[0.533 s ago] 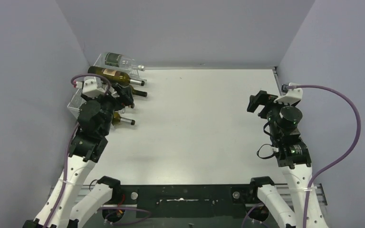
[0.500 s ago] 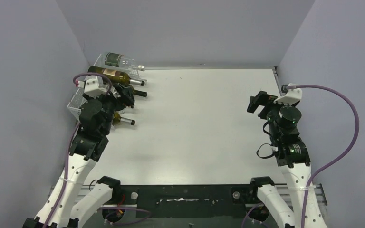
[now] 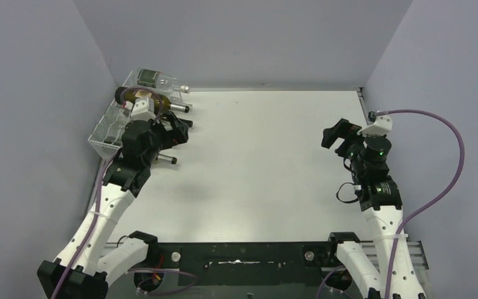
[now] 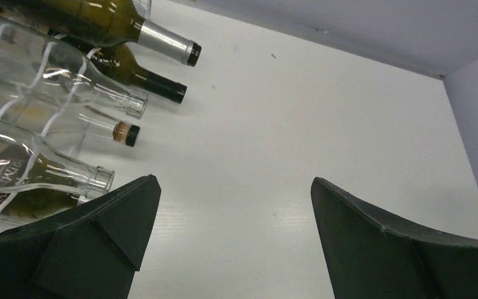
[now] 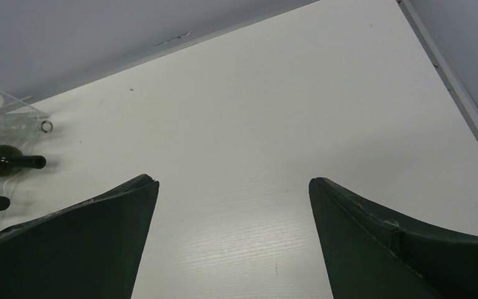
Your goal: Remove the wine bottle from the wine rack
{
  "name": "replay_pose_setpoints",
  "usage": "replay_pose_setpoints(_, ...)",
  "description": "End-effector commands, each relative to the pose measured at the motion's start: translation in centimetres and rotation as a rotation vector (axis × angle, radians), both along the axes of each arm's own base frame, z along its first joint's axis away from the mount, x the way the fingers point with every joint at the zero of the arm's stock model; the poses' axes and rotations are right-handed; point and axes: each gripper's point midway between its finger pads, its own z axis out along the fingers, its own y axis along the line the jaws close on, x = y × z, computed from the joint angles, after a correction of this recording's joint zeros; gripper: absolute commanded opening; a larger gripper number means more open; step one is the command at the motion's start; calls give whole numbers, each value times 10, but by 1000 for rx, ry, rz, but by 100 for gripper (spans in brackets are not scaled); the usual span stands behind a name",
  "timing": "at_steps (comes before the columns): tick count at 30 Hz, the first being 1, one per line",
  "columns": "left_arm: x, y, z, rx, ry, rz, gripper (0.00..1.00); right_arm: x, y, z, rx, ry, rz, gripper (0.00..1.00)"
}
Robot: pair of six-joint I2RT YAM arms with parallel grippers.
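Note:
The see-through wine rack (image 3: pixel 107 133) stands at the table's far left against the wall, with several wine bottles lying in it, necks pointing right. Among them are a clear bottle (image 3: pixel 154 79) at the back and a green one with a silver-foiled neck (image 3: pixel 149 98) (image 4: pixel 124 26). In the left wrist view a dark neck with a black cap (image 4: pixel 152 83) and a clear neck (image 4: pixel 68 178) lie left of my fingers. My left gripper (image 3: pixel 182 132) (image 4: pixel 233 182) is open over the ends of the necks and holding nothing. My right gripper (image 3: pixel 335 134) (image 5: pixel 233 182) is open and empty at the table's right.
Grey walls close in the table on the left, back and right. The white table (image 3: pixel 261 162) stretches between the two arms. In the right wrist view the rack (image 5: pixel 12 111) is far off at the left edge. A purple cable (image 3: pixel 448 156) loops from the right wrist.
My left arm has moved a little right, so its gripper now sits over the ends of the bottle necks and more of the rack's near end is uncovered. The right arm shifted only slightly.

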Motion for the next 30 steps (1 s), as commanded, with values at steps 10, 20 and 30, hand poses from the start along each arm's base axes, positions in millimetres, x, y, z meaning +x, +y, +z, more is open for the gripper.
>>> replay_pose_setpoints(10, 3, 22, -30, 144, 251, 87, 95, 18, 29, -12, 81, 38, 156, 98)
replay_pose_setpoints(20, 17, 60, -60, 304, 444, 233, 84, 22, 59, -33, 105, 103, 308, 98)
replay_pose_setpoints(30, 24, 63, -58, 206, 420, 337, 84, 22, 79, -43, 77, 132, 344, 98)
